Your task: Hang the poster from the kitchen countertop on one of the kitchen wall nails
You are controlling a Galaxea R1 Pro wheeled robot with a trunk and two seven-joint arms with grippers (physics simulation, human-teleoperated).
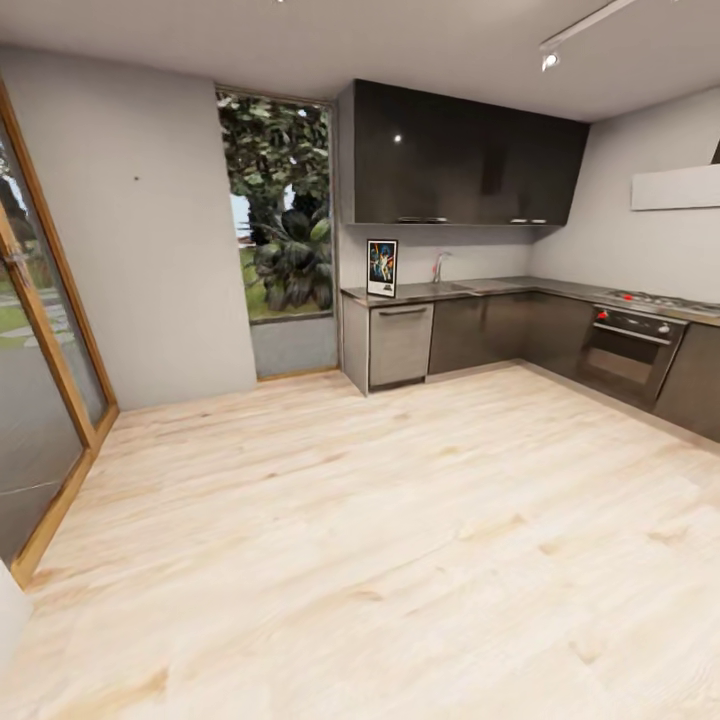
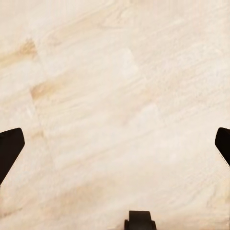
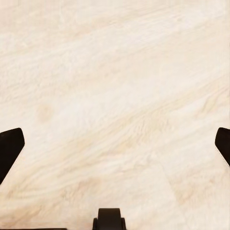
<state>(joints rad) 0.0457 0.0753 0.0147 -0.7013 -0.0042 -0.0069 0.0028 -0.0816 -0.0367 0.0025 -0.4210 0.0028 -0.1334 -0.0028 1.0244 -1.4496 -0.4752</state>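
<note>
The poster (image 1: 382, 267) stands upright on the left end of the grey kitchen countertop (image 1: 500, 287), leaning against the wall beside the window. A tiny dark wall nail (image 1: 137, 179) sticks from the pale grey wall left of the window. Across a wide stretch of floor, both are far from me. My left gripper (image 2: 115, 143) is open, its dark fingertips (image 2: 9, 148) spread wide over pale wood floor. In the right wrist view my right gripper (image 3: 115, 143) is open too, fingertips (image 3: 10, 146) apart above the same floor, nothing between them.
Pale wooden floor (image 1: 380, 520) spreads between me and the cabinets. A silver dishwasher (image 1: 400, 344) sits under the poster, with a sink tap (image 1: 437, 265) and an oven (image 1: 630, 350) further right. A glass door with wooden frame (image 1: 45, 340) lines the left side.
</note>
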